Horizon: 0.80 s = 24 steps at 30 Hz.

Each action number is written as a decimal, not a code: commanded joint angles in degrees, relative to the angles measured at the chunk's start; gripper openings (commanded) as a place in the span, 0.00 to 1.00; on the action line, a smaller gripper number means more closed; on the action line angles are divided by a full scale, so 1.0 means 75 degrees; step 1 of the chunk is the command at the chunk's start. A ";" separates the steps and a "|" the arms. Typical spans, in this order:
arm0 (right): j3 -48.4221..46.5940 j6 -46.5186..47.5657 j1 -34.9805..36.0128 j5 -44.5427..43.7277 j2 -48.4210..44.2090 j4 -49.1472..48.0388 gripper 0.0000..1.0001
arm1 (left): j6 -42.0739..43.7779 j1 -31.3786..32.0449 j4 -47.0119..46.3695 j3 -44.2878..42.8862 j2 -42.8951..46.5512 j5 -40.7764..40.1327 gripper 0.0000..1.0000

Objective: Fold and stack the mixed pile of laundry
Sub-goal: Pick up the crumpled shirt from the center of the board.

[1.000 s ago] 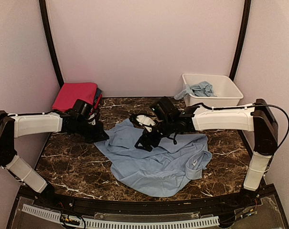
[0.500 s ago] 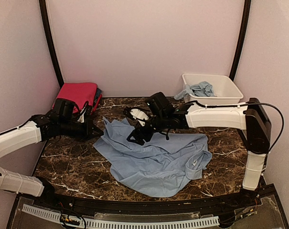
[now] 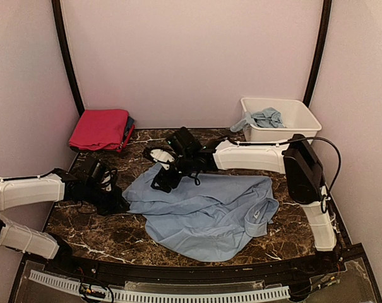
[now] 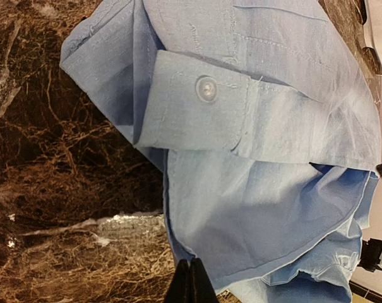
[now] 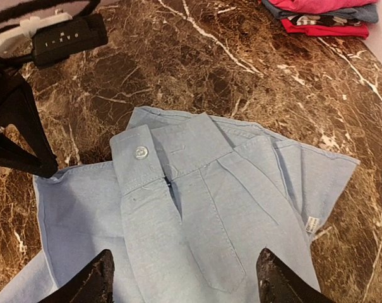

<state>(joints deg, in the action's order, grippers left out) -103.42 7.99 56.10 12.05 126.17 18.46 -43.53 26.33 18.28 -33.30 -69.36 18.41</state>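
Left pincer (image 4: 191, 282) low, apparently on shirt (image 4: 260, 208)

Left wrist cam only catches a sliver of the left gripper (image 4: 191, 281) at 6 o'clock, tips pressed together at the hem of the blue shirt (image 4: 260, 189). It might be nipping it, can't really tell. Shirt runs off frame at 12 and 5. Right wrist view chops the folded stack (image 5: 320, 16) at 1 o'clock, and the shirt's white tag (image 5: 312, 223) is too tiny to read. Overhead, the tub (image 3: 301, 132) at 1 o'clock shows the blue cloth (image 3: 264, 117) inside.
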 commanded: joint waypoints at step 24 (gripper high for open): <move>-0.2203 0.0671 0.0202 -0.2771 0.2324 0.1089 0.77 | -0.0214 0.0004 -0.0625 0.0232 -0.0153 0.0020 0.00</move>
<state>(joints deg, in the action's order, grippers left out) -117.49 14.26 60.05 0.01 141.95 26.48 -45.23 26.33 13.67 -32.47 -71.05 18.55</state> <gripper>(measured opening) 0.854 0.005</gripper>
